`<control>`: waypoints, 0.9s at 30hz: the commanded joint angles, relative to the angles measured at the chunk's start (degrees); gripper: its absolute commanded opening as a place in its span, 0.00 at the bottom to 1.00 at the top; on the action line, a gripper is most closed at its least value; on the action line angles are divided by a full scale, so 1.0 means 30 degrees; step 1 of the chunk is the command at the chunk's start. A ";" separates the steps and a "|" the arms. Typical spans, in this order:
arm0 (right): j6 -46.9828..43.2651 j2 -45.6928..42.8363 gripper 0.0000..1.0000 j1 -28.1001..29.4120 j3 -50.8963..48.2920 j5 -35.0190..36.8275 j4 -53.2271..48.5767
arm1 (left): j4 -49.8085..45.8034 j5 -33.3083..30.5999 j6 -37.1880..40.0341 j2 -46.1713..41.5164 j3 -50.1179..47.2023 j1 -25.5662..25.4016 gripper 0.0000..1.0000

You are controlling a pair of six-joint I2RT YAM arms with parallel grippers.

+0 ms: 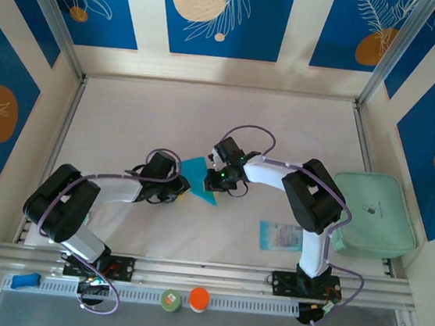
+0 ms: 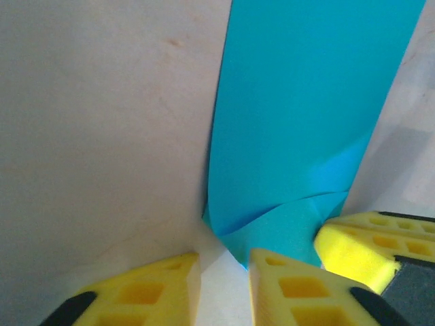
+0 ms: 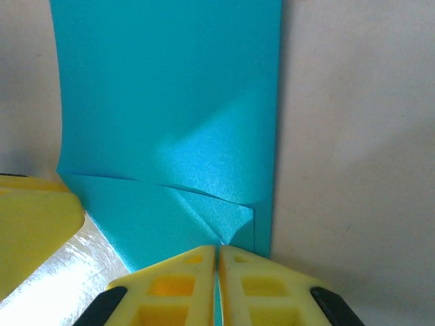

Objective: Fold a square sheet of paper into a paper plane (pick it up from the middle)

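My two arms met near the middle of the pale desk (image 1: 206,122), with the square sheet of paper (image 1: 199,173) lying between them. My right hand (image 3: 217,285) was pinched tight on the near edge of the cyan sheet, a thin line of paper showing between its yellow fingers. Creases fanned out from that grip, and the rest of the sheet lay flat. My left hand (image 2: 224,288) held nothing, its jaws a narrow gap apart over bare desk, the sheet's folded corner just touching one finger. A mint-green bin (image 1: 373,212) sat at the right edge.
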 commanded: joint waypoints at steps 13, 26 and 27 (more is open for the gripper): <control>-0.0129 0.1038 0.09 0.0022 0.0050 0.0481 -0.1292 | 0.0933 0.0752 0.1513 0.0525 0.1273 0.0206 0.21; -0.0547 0.1046 0.09 0.0027 -0.0235 0.0400 -0.0870 | 0.1002 0.1022 0.1861 0.0571 0.1217 0.0707 0.21; -0.0696 0.1023 0.09 -0.0001 -0.0267 0.0439 -0.0829 | 0.1099 0.1058 0.1865 0.0613 0.1200 0.0817 0.21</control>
